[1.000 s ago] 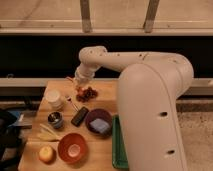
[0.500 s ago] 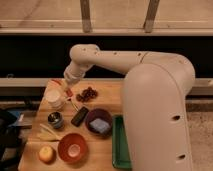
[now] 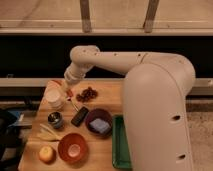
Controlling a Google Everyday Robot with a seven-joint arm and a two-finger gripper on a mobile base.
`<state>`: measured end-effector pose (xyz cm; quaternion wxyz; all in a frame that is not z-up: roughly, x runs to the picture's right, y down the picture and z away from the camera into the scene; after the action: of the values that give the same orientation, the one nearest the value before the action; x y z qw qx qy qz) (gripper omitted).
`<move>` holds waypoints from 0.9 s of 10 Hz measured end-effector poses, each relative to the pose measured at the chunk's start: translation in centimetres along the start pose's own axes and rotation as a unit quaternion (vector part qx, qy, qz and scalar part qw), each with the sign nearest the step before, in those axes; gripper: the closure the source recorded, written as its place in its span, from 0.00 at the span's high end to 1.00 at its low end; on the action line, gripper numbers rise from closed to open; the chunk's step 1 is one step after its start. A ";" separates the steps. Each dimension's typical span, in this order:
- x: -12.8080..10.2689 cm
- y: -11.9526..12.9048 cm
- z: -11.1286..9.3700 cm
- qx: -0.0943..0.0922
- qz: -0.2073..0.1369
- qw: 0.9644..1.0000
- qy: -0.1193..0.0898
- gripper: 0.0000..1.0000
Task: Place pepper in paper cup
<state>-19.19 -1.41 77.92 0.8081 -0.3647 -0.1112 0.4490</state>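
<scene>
You see the arm's (image 3: 150,75) smooth cream plastic shell with a soft sheen. Its gripper (image 3: 66,90), shut on the glossy red-orange pepper (image 3: 69,93), hangs just beside the matt white paper cup (image 3: 53,98). Under them the counter (image 3: 107,92) is pale wood with a dull finish. The small dark cup (image 3: 55,119) looks like shiny metal; the orange-red bowl (image 3: 73,147) is glossy.

Smooth cream-white rounded arm (image 3: 150,75), bolt holes, ending in gripper (image 3: 65,89).

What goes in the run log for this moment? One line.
end effector: shut on pepper | position: beside paper cup, right of rim | pepper: not yet in cup
</scene>
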 end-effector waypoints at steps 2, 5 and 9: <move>-1.5 0.6 1.4 -0.003 -0.015 1.000 -0.006 0.13; -5.2 2.6 4.6 -0.021 -0.051 0.998 -0.007 0.13; -5.7 4.9 8.4 -0.028 -0.092 0.994 0.054 0.13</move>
<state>-29.86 -0.25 81.31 0.8406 -0.3987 -0.1128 0.3489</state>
